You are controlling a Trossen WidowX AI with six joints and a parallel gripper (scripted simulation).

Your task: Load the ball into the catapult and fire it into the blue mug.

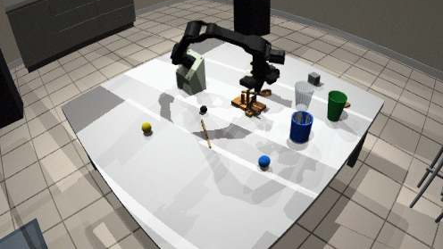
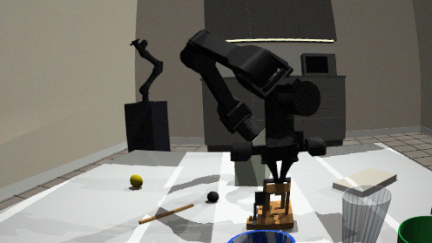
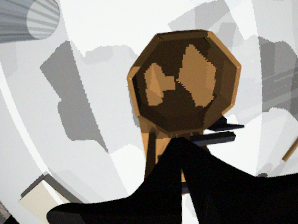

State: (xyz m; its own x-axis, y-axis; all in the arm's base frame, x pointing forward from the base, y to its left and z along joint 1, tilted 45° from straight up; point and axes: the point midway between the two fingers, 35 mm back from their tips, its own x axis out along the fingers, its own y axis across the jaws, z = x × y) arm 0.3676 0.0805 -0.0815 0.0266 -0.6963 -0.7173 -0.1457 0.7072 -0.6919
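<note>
The wooden catapult (image 1: pixel 260 105) (image 2: pixel 271 224) stands in front of the arm's base, its throwing arm lowered close to level. Its cup (image 1: pixel 265 93) (image 3: pixel 197 75) looks empty in the wrist view. My gripper (image 1: pixel 257 90) (image 2: pixel 280 179) (image 3: pixel 177 143) is shut with nothing between the fingers; the tips are down at the throwing arm beside the cup, and contact is hard to tell. The blue mug (image 1: pixel 300 130) (image 2: pixel 261 237) stands upright. A blue ball (image 1: pixel 264 161), a yellow ball (image 1: pixel 146 128) (image 2: pixel 136 180) and a black ball (image 1: pixel 204 109) (image 2: pixel 212 197) lie on the table.
A clear ribbed cup (image 1: pixel 304 95) (image 2: pixel 366 212) and a green mug (image 1: pixel 337 106) (image 2: pixel 415 232) stand near the blue mug. A grey cube (image 1: pixel 314 78) lies behind them. A thin stick (image 1: pixel 205 134) (image 2: pixel 166 213) lies near the black ball. A beige slab (image 2: pixel 366 180) (image 3: pixel 40 201) lies beyond the catapult.
</note>
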